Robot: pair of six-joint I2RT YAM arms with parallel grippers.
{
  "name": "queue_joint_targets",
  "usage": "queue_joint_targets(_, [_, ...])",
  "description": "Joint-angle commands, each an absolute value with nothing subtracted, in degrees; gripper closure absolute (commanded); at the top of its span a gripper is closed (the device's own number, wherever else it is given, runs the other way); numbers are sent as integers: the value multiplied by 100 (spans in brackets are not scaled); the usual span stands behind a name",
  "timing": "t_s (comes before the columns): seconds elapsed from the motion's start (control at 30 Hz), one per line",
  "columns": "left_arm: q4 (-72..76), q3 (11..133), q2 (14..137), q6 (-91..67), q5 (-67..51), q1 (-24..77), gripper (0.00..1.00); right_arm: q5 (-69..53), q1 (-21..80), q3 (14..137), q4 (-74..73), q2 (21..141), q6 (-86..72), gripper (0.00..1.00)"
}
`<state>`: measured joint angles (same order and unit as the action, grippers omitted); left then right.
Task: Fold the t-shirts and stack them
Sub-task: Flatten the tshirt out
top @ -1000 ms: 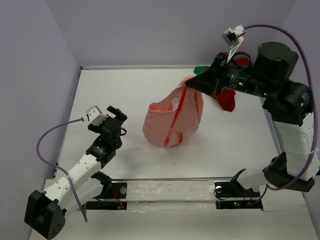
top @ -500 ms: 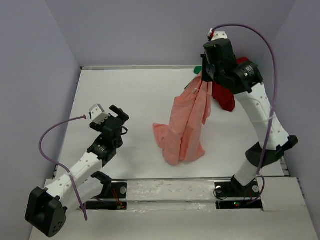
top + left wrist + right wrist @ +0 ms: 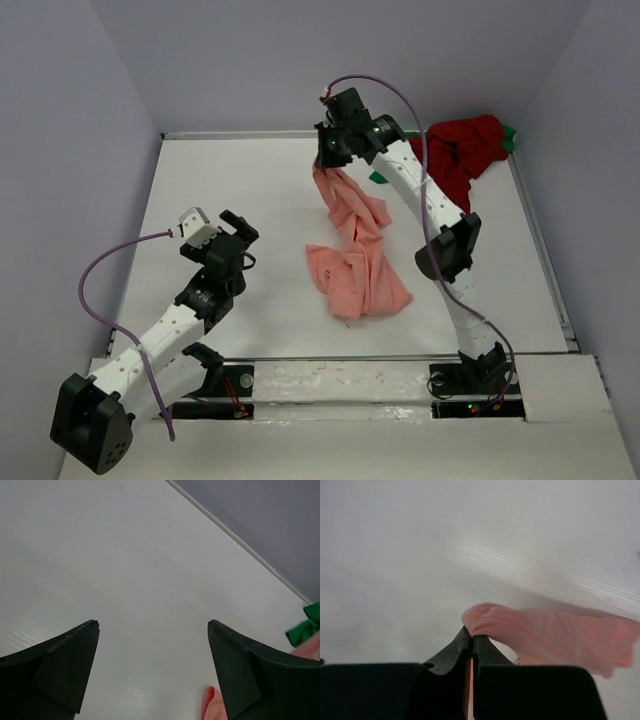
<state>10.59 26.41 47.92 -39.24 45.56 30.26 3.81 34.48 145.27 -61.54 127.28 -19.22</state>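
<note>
White table [image 3: 250,180] lies under both arms; the right gripper [image 3: 471,639] is clamped on a fold of the salmon-pink shirt [image 3: 355,270], which trails below its jaws, while the left gripper [image 3: 152,625] gapes empty. Best drag slowly so cloth spreads flat

My right claw [image 3: 326,163], far centre of the table [image 3: 230,170]; pinched shirt [image 3: 358,275] trails nearward from it; my left claw [image 3: 238,230] well left; other shirts [image 3: 465,150], far-right corner.
</note>
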Motion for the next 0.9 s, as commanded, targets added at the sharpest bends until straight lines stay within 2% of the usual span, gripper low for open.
queue_joint_targets(0.0, [1257, 2909, 4790, -3876, 4790, 3015, 1, -2606, 3700, 16092, -5381, 13438, -2530, 100])
queue_joint_targets(0.07, [1239, 2909, 4790, -3876, 4816, 3015, 1, -3623, 3700, 15384, -4349, 12984, -2881, 100])
queue_joint_targets(0.13, [1239, 2909, 4790, -3876, 4825, 3015, 1, -4138, 3700, 14926, -3843, 12527, -3023, 100])
queue_joint_targets(0.27, [1257, 2900, 4790, -3876, 4799, 3006, 1, -5314, 3700, 14985, -3315, 11465, -3347, 100])
queue_joint_targets(0.37, [1257, 2918, 4790, -3867, 4781, 3006, 1, -5676, 3447, 14645, -2771, 10534, -3698, 100])
queue_joint_targets(0.47, [1257, 2918, 4781, -3876, 4764, 3006, 1, -5879, 2973, 14240, -2462, 9724, -4033, 100])
queue_joint_targets(0.6, [1266, 2918, 4790, -3876, 4737, 3006, 1, -6038, 2506, 13713, -2470, 9212, -4105, 100])
queue_joint_targets(0.87, [1239, 2918, 4737, -3867, 4763, 3006, 1, -5407, 2294, 10807, -2732, 8648, -3386, 100])
